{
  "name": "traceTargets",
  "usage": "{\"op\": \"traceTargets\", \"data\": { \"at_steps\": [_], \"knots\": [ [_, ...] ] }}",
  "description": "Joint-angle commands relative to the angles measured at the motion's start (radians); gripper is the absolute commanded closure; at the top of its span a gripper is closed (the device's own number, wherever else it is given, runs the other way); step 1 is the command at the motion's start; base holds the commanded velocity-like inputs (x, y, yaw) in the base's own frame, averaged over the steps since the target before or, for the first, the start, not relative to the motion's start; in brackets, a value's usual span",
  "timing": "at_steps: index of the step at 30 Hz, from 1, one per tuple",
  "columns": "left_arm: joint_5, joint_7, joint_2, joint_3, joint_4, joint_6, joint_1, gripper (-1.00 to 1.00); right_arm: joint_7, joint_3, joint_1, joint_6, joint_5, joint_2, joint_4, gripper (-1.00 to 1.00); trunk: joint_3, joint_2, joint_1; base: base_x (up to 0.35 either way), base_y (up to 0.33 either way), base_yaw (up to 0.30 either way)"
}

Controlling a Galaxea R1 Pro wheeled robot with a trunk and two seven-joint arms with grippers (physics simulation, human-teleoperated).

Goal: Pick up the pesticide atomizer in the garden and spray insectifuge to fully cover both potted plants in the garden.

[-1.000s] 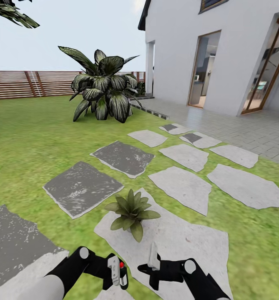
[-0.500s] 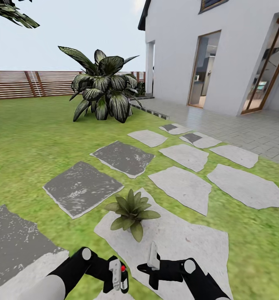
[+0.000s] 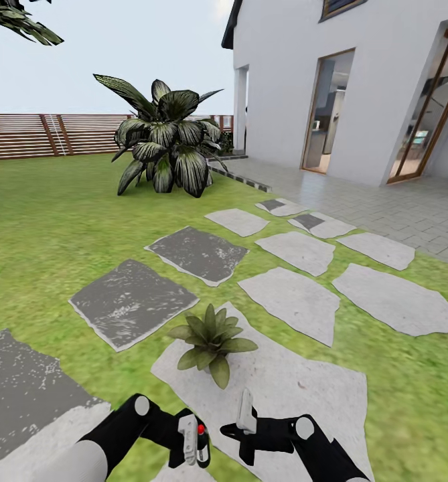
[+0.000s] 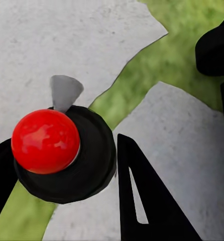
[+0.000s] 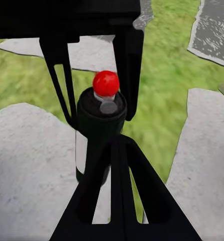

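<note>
Slightly rightward since earlier, the left gripper clamps the dark, red-knobbed pesticide atomizer. Right gripper hangs empty, jaws parted, near the small green potted plant on a pale stepping stone.

Showing the back garden of a home: green lawn lying under grey stepping stones, brown slatted fence closing the far side. White house wall with glass doors standing at the right, paved terrace running beside it, big dark bush growing nearby.
</note>
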Motion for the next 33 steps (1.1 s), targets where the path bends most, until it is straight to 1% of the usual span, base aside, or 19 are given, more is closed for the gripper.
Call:
{"op": "traceTargets", "data": {
  "at_steps": [1, 20, 33],
  "knots": [
    [-0.007, -0.001, -0.002, 0.001, -0.002, -0.006, 0.0, 1.0, 0.001, -0.001, 0.0, -0.004, 0.007, 0.0, -0.001, 1.0, -0.001, 0.0, 0.0, 0.0, 0.0, 0.0],
    [-0.007, -0.003, -0.043, 0.001, -0.001, -0.018, 0.002, 1.0, 0.001, -0.001, 0.0, -0.004, 0.007, 0.0, -0.001, 1.0, -0.001, 0.0, 0.0, 0.0, 0.0, 0.0],
    [-0.007, -0.003, -0.054, 0.001, 0.001, -0.019, 0.002, 1.0, 0.001, -0.001, 0.0, -0.004, 0.007, 0.0, -0.003, 1.0, -0.001, 0.0, 0.0, 0.0, 0.0, 0.0]
  ]
}}
